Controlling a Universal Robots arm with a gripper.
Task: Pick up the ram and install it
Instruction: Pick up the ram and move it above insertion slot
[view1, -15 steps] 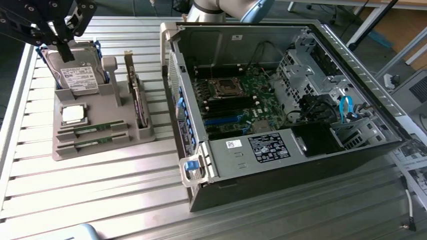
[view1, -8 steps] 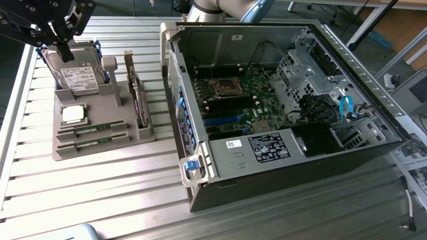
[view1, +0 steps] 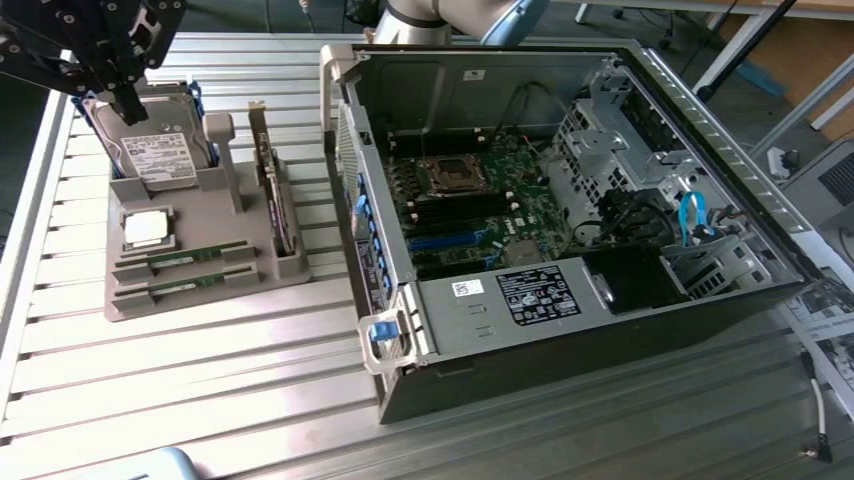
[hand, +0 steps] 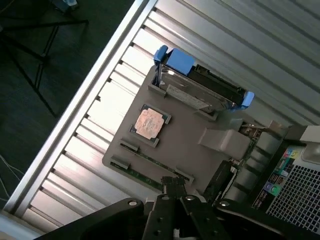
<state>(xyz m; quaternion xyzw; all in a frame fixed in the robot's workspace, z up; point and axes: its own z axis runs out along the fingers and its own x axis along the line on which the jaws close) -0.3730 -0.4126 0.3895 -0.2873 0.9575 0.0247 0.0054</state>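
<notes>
Exterior view: the gripper (view1: 130, 110) is seen above the tray (view1: 200, 232), over the hard drive (view1: 158, 150) at one end.
Gripper: fingers are pressed together; nothing is pinched.
Ram (view1: 187, 257): stood on its long edge in a slot at the tray's end opposite the drive, untouched.
Second stick (view1: 184, 285): slotted just beside the ram, nearer the tray's edge.
CPU (view1: 147, 228): seated in the tray between drive and ram.
Card (view1: 276, 200): stood on edge along the tray's side nearest the case (view1: 467, 300).
Case: laid open beside the tray.
</notes>
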